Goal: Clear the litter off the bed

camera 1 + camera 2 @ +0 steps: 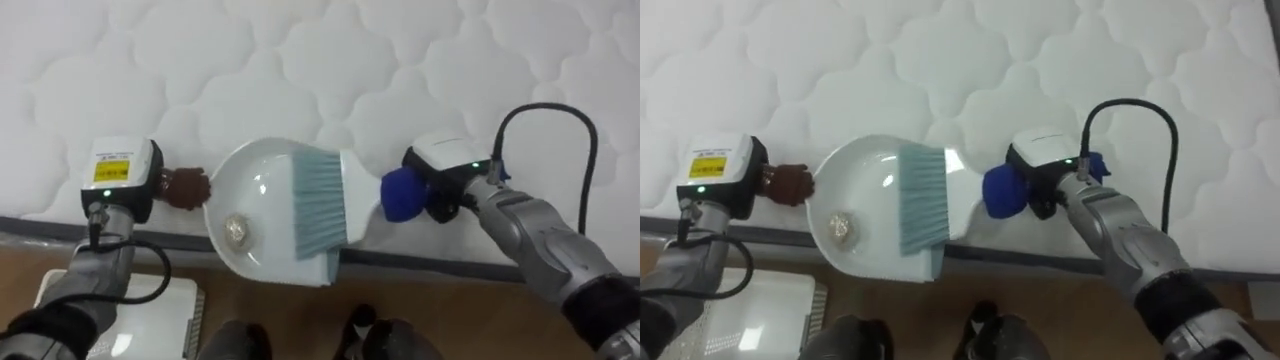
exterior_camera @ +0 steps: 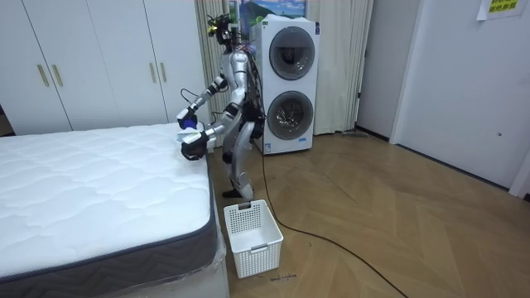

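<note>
The white dustpan (image 1: 250, 185) lay at the edge of the quilted white mattress (image 1: 300, 60), its handle pointing left. The brush (image 1: 318, 205), with grey-blue bristles and a white handle, rested its bristles inside the pan, near a small crumpled ball (image 1: 237, 231).

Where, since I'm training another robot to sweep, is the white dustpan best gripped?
By the handle, from the robot's left, fingers wrapped round it: it sticks out sideways from the dustpan, clear of the brush lying across the bowl.
</note>
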You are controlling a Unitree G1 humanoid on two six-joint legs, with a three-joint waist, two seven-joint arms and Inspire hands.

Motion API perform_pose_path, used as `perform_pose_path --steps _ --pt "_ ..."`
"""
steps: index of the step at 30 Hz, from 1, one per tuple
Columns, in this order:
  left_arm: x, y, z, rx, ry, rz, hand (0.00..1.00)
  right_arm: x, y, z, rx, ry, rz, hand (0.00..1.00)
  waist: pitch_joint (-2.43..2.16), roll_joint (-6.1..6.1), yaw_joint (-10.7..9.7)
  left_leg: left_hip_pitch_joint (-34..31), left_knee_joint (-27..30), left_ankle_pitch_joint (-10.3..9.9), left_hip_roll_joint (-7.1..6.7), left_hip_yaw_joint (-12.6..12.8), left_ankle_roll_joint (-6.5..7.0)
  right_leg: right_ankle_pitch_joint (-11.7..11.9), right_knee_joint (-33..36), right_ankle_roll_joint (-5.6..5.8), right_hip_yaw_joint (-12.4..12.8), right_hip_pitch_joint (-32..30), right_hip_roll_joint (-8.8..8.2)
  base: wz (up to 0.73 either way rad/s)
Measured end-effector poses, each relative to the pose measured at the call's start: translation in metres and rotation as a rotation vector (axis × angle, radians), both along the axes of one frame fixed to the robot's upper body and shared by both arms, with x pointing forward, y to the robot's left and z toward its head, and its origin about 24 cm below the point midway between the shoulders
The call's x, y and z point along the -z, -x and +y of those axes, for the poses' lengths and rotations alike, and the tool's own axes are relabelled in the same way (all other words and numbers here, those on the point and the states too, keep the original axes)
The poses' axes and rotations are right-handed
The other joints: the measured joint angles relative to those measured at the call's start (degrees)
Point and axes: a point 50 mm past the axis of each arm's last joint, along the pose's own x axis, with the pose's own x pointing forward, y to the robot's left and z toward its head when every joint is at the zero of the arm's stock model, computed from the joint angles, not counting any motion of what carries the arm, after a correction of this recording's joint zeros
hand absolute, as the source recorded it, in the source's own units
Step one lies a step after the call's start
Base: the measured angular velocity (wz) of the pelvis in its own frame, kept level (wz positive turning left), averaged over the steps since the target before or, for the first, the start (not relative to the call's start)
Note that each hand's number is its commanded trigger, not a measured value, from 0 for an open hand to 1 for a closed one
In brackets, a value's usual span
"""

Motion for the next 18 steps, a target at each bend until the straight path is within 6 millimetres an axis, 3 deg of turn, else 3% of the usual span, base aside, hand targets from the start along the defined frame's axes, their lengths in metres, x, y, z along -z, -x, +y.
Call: perform_pose_path --steps 3,8,11,14,16,18 --pt "0.006 0.011 0.004 -0.023 0.027 0.004 1.00 0.003 0.006 -0.009 0.045 -0.051 -0.011 1.00 -0.65 0.13 -0.9 3.3 -2.8 0.7 -0.86 0.1 -0.17 0.3 -2.0 0.49 -0.3 3.2 0.04 0.05" --pt "0.010 0.019 -0.001 -0.023 0.057 -0.003 1.00 0.010 0.023 -0.038 0.184 -0.131 -0.038 1.00 -1.04 0.63 -1.2 7.8 -7.7 2.1 -1.81 0.3 -0.08 1.4 -6.4 1.51 -0.9 7.6 0.43 0.04" --pt "0.017 0.030 0.001 -0.051 0.084 0.009 1.00 0.012 0.032 -0.053 0.282 -0.217 -0.058 1.00 -1.47 1.42 -1.4 11.5 -10.4 2.2 -1.96 1.0 -0.20 2.2 -8.9 2.26 -0.3 10.9 1.35 -0.15" --pt "0.016 0.036 -0.002 -0.055 0.122 -0.022 1.00 0.011 0.037 -0.066 0.372 -0.300 -0.101 1.00 -1.61 1.69 -1.5 14.9 -13.1 2.3 -2.44 2.5 -0.30 2.6 -10.4 2.82 0.6 13.1 1.66 -0.16" --pt "0.015 0.039 -0.004 -0.052 0.137 -0.031 1.00 0.012 0.041 -0.072 0.424 -0.355 -0.119 1.00 -2.11 2.26 -2.0 16.1 -14.5 2.4 -2.71 2.3 -0.36 2.8 -11.8 3.18 0.3 14.4 1.91 0.00" --pt "0.011 0.042 -0.005 -0.043 0.149 -0.056 1.00 0.012 0.045 -0.079 0.488 -0.412 -0.147 0.69 -2.40 2.83 -2.8 17.7 -15.8 2.6 -2.85 2.3 -0.47 3.0 -13.5 3.58 0.2 16.2 2.43 0.00"
